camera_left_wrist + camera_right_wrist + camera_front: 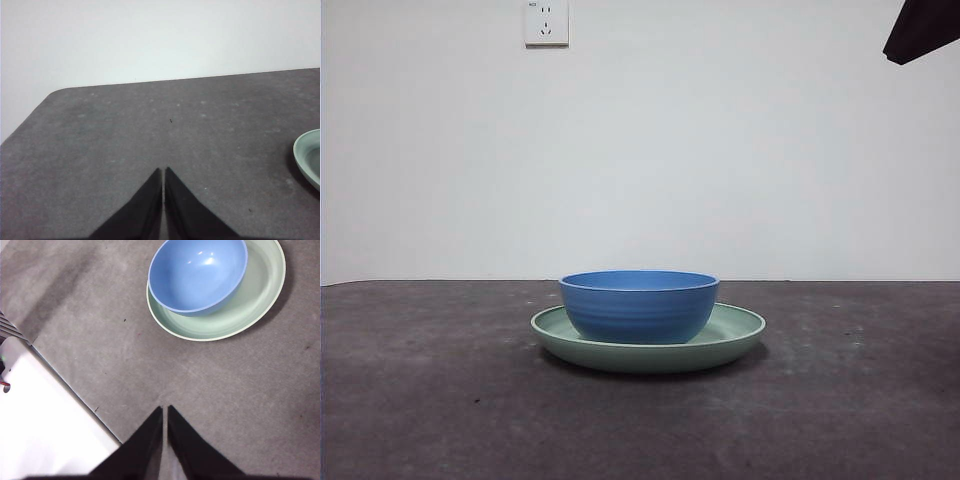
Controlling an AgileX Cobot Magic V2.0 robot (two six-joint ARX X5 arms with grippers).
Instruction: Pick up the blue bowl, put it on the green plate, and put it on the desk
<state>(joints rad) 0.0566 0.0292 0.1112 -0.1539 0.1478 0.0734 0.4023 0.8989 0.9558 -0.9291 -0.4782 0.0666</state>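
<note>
The blue bowl (639, 305) (197, 275) stands upright inside the green plate (735, 333) (250, 305), which rests on the dark desk (440, 390). Nothing is in the bowl. My right gripper (164, 410) hangs high above the desk, well back from the plate, jaws shut and empty; it shows as a black tip (918, 30) at the front view's top right corner. My left gripper (163, 171) is shut and empty over bare desk, with only the plate's rim (305, 155) at the edge of its view.
A white wall with a power socket (546, 22) stands behind the desk. The desk's rounded corner (55, 95) shows in the left wrist view. Its edge (75, 395), with white floor beyond, shows in the right wrist view.
</note>
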